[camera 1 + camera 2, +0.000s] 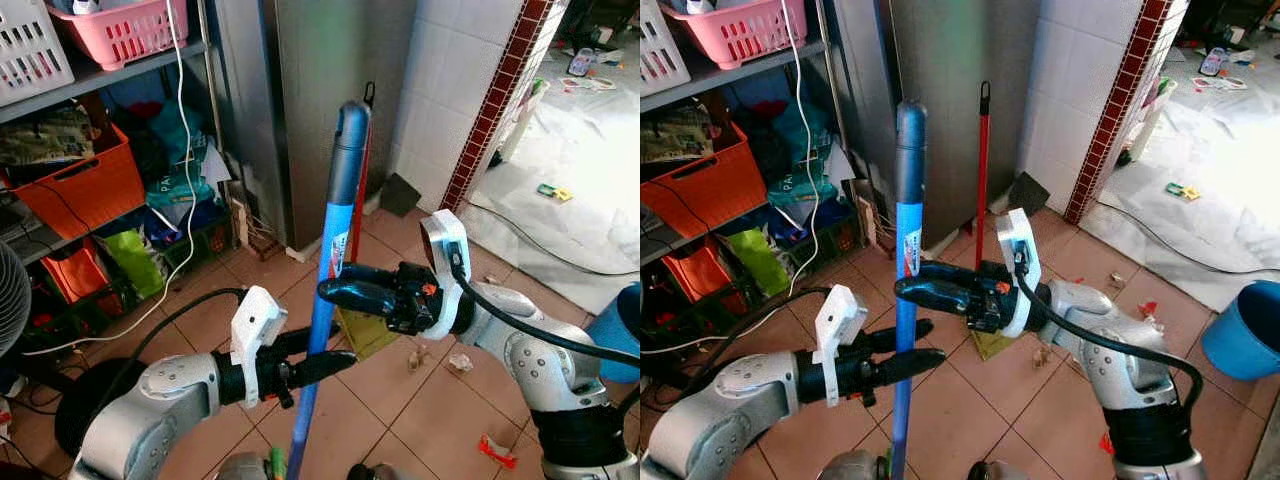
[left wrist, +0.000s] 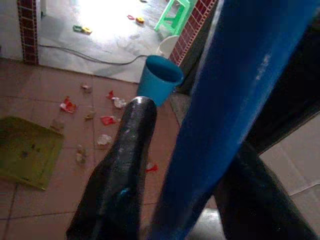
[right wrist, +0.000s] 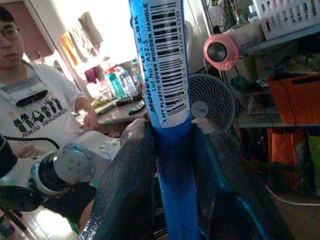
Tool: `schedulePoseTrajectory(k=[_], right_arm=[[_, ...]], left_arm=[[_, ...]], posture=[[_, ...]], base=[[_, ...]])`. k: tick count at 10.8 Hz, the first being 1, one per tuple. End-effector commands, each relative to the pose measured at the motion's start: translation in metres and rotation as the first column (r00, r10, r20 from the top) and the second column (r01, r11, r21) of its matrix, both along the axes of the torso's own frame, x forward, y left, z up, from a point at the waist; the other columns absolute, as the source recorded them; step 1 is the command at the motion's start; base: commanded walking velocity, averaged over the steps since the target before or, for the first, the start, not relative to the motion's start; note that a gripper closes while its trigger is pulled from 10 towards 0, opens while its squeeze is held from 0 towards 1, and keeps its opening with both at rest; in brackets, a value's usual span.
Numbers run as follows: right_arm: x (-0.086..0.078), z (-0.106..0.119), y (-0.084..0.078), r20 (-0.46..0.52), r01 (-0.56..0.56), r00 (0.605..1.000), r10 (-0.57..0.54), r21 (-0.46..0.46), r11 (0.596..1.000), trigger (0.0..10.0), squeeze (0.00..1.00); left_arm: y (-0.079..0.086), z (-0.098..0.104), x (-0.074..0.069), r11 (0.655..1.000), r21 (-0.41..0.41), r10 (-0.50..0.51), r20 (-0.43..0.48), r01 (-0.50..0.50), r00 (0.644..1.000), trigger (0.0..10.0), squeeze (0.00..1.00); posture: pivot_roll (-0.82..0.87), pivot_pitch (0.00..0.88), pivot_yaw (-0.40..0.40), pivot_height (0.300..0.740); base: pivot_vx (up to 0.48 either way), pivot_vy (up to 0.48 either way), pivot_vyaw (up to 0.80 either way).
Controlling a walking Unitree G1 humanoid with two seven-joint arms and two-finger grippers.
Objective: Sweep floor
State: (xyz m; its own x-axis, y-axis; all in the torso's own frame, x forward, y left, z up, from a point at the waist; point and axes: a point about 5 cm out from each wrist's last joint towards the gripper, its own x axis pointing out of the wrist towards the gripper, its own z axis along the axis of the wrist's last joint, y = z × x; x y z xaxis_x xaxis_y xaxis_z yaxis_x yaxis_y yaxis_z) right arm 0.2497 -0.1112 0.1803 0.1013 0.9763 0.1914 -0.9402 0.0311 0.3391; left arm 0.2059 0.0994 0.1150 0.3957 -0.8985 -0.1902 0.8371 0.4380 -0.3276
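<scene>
Two hands are clamped on one blue broom handle (image 1: 906,290), which stands nearly upright in front of the robot, tilted slightly at the top toward the steel cabinet (image 1: 320,90). The right hand (image 1: 335,283) grips the handle at mid-height, its two black fingers closed on either side of the shaft just below the barcode label (image 3: 166,60). The left hand (image 1: 318,358) grips the same shaft lower down, one finger on each side of it. The handle's lower end runs out of the head views, so the broom head cannot be seen.

A second, red-handled stick (image 1: 982,170) leans against the cabinet behind the blue one. A yellow-green dustpan (image 2: 27,155) lies flat on the terracotta tile floor (image 1: 970,400) just beyond the right hand. Scraps of litter (image 2: 107,120), red and pale, lie scattered on the tiles between the dustpan and a blue bucket (image 1: 1243,330) standing to the robot's right.

On the left, metal shelving (image 1: 120,75) holds a pink basket (image 1: 120,28), an orange crate (image 1: 85,185) and assorted bags. A white cable (image 1: 185,150) hangs down its front.

The right wrist view also shows a person (image 3: 30,110) in a white printed shirt in front of a counter with bottles on it, with a round fan (image 3: 212,100) near the shelving.
</scene>
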Motion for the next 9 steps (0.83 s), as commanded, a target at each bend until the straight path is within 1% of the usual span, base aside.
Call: schedulePoseTrajectory(k=[1, 2, 6, 7, 8, 9], right_arm=[[-0.003, 0.000, 0.004, 0.011, -0.037, 0.999, 0.037, 0.007, 0.999, 0.0, 0.00], [-0.003, -0.001, 0.005, 0.011, -0.037, 0.999, 0.037, 0.004, 0.999, 0.0, 0.00], [0.000, -0.002, 0.006, 0.020, -0.034, 0.999, 0.034, 0.003, 0.999, 0.0, 0.00], [-0.001, -0.002, 0.008, 0.032, -0.033, 0.999, 0.033, -0.007, 0.999, 0.0, 0.00], [0.003, -0.004, 0.008, 0.051, 0.024, 0.998, -0.022, -0.031, 0.999, 4.9, 0.00], [0.015, -0.008, 0.009, 0.101, 0.145, 0.985, -0.137, -0.079, 0.986, 10.0, 0.00]], left_arm=[[0.007, 0.000, 0.010, 0.996, 0.036, 0.085, 0.046, -0.087, 0.995, 0.0, 0.00], [0.008, -0.001, 0.012, 0.994, 0.063, 0.087, 0.066, -0.091, 0.994, 0.0, 0.00], [0.010, -0.003, 0.015, 0.990, 0.070, 0.113, 0.095, -0.119, 0.989, 0.0, 0.00], [0.013, -0.006, 0.021, 0.978, 0.110, 0.161, 0.134, -0.176, 0.978, 0.0, 0.00], [0.015, -0.007, 0.025, 0.968, 0.138, 0.187, 0.158, -0.209, 0.970, 0.0, 0.00], [0.021, -0.007, 0.033, 0.945, 0.154, 0.256, 0.201, -0.288, 0.946, 0.0, 0.00]], posture=[[0.02, 0.052, 0.001, 0.740], [0.02, 0.050, -0.003, 0.740], [0.02, 0.048, -0.006, 0.740], [0.02, 0.048, -0.006, 0.740], [0.02, 0.048, -0.008, 0.740], [0.02, 0.050, -0.008, 0.740]], base=[[0.000, 0.000, 0.00], [0.000, 0.000, 0.00], [0.000, 0.000, 0.00], [0.000, 0.000, 0.00], [0.000, 0.000, 0.00], [0.000, 0.000, 0.00]])
